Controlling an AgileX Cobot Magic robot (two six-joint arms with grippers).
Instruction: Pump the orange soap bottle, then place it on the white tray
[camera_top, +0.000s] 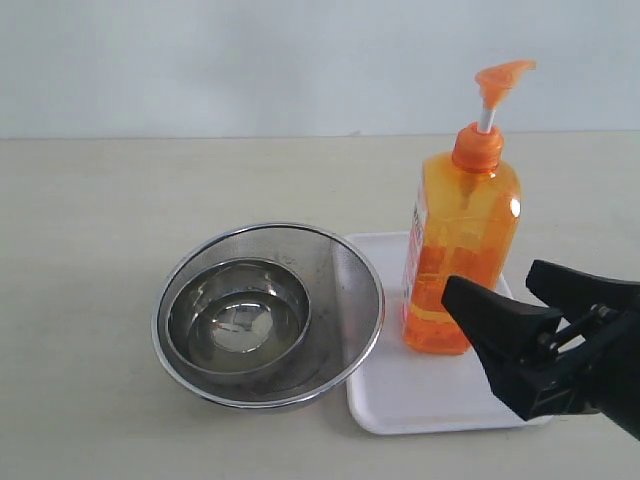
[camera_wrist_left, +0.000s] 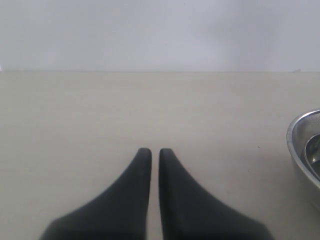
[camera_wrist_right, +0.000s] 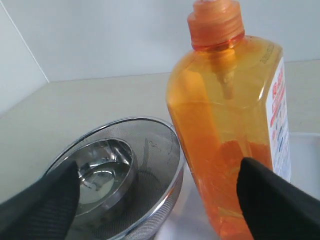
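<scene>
The orange soap bottle (camera_top: 462, 250) stands upright on the white tray (camera_top: 420, 395), its pump head up and its spout pointing right. My right gripper (camera_top: 492, 278) hovers at the tray's near right side, open, with its black fingers spread wide just in front of the bottle's lower part and nothing between them. In the right wrist view the bottle (camera_wrist_right: 225, 125) fills the space ahead of the right gripper (camera_wrist_right: 157, 165), closer to one finger, with the tray (camera_wrist_right: 306, 150) under it. My left gripper (camera_wrist_left: 155, 151) is shut and empty over bare table.
A large steel mesh bowl (camera_top: 365, 300) holding a smaller steel bowl (camera_top: 238, 315) sits against the tray's left edge, close to the bottle. Its rim (camera_wrist_left: 300, 145) shows at the side of the left wrist view. A pale wall bounds the table at the back.
</scene>
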